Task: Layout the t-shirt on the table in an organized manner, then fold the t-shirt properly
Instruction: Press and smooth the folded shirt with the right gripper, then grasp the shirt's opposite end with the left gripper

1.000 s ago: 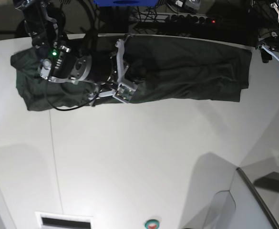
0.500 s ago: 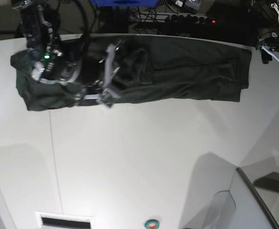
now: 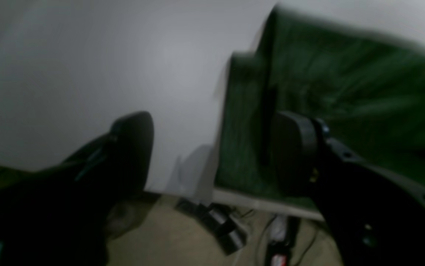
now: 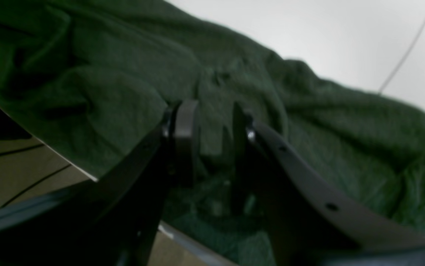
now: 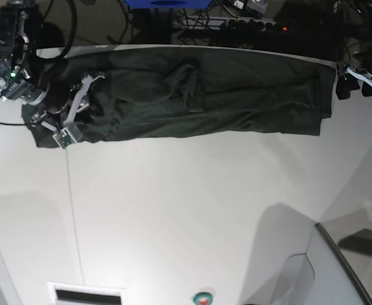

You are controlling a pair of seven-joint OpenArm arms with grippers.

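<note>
Base view, from where I stand: the dark green t-shirt (image 5: 236, 89) lies as 1 long, wrinkled band near the far edge of the white table (image 5: 173, 203), stretching from 10 to 2 o'clock. At 10, the right gripper (image 5: 82, 121) hovers over it, fingers parted and empty; at 2, the left gripper (image 5: 353, 92) spreads its 2 fingers, empty, just beside the cloth's end.
</note>
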